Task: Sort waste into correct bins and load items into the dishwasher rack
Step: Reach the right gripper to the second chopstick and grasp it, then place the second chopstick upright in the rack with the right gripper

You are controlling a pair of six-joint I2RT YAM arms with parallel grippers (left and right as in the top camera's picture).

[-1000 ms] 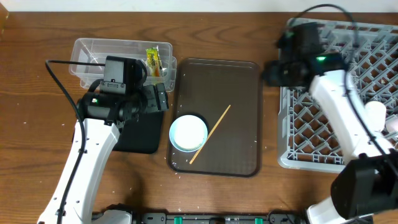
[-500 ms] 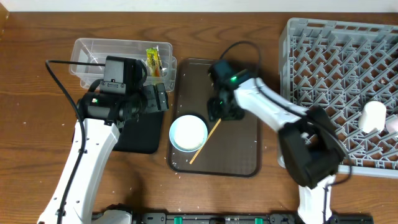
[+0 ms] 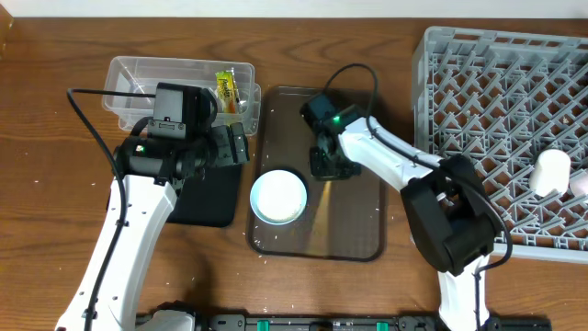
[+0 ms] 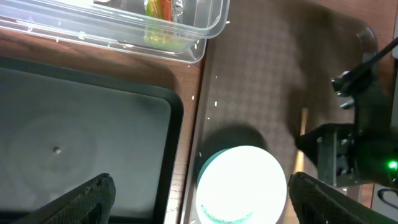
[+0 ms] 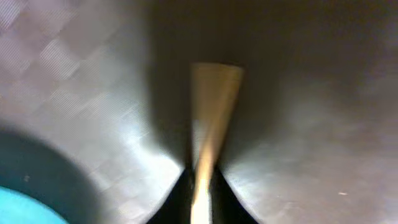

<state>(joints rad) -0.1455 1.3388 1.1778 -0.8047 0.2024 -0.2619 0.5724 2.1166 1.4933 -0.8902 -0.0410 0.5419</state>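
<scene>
My right gripper [image 3: 326, 168] is down on the brown serving tray [image 3: 354, 115], shut on a thin wooden chopstick [image 5: 211, 106] that runs up between its dark fingers. The left wrist view shows that chopstick [image 4: 303, 120] beside the right arm. The pale blue-white bowl [image 3: 278, 196] sits at the tray's front left. My left gripper [image 4: 200, 190] hangs open above the black tray [image 3: 207, 200] and the bowl's edge, holding nothing. A green-and-yellow wrapper [image 3: 226, 90] lies in the clear tub [image 3: 165, 78]. The grey dishwasher rack [image 3: 496, 92] stands at the right.
Two small white cups [image 3: 552, 171] lie near the rack's right edge. The brown tray fills the middle of the wooden table between the bins and the rack. A few white specks dot the tray's front left corner [image 3: 260, 245].
My right arm swung from the rack over to the brown tray and shut on the chopstick, which has turned from diagonal to nearly straight. The left arm has not moved.
</scene>
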